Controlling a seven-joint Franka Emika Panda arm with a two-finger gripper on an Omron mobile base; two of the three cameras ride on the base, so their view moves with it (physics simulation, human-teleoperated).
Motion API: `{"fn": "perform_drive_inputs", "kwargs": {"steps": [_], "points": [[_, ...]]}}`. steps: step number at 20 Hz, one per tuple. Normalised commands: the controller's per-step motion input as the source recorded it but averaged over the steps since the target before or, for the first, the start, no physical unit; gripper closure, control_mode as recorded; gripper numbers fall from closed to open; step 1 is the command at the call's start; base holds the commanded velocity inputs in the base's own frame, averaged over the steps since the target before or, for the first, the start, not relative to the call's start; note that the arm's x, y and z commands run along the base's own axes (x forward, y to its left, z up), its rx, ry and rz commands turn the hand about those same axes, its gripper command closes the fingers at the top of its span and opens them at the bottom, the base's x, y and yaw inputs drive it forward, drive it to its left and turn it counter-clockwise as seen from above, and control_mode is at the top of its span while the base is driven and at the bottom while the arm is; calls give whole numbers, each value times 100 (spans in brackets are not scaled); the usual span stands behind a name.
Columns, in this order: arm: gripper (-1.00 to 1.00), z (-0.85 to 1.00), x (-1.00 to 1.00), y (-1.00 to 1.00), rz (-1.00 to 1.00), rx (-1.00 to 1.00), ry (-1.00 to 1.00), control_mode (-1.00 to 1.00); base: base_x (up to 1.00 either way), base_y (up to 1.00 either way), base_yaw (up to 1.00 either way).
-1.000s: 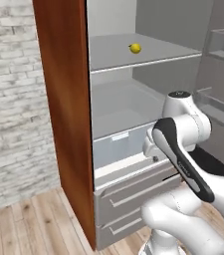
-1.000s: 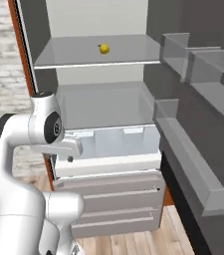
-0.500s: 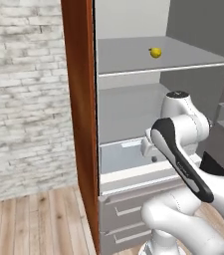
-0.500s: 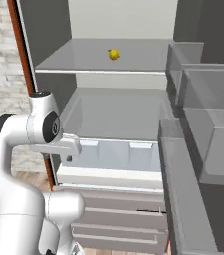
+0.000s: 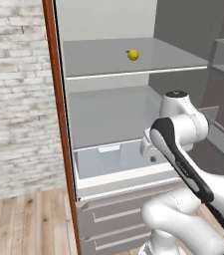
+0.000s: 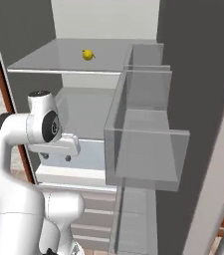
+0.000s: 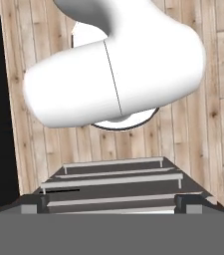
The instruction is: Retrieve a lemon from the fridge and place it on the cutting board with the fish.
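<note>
The lemon (image 5: 132, 54) (image 6: 87, 54) lies alone on the upper shelf (image 5: 133, 64) (image 6: 58, 62) of the open fridge (image 5: 113, 124) (image 6: 78, 99), near the shelf's middle and slightly toward the front edge. It sits well above the robot's hand and farther into the fridge. The hand points down in front of the clear drawer (image 5: 108, 159) (image 6: 91, 152) below the second shelf. The fingertips can be made out, set apart with nothing between them, so the jaws stand open and empty. Under the hand, the hand view shows the lower drawers (image 7: 113, 187) (image 5: 113, 219) with their bar handles, and beyond them the wooden floor (image 7: 218, 109) (image 5: 29, 224). To the hand's right, the door bins (image 6: 143, 144) stand close to the arm.
</note>
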Motion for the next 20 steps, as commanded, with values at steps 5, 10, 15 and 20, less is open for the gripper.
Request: {"fn": "perform_drive_inputs", "kwargs": {"steps": [5,10,15,20], "points": [[-100,0,0,0,0,0,0,100,23,-5,-2],[-100,0,0,0,0,0,0,100,39,3,-9],[-100,0,0,0,0,0,0,100,48,0,-5],[-100,0,0,0,0,0,0,100,48,5,-1]]}}
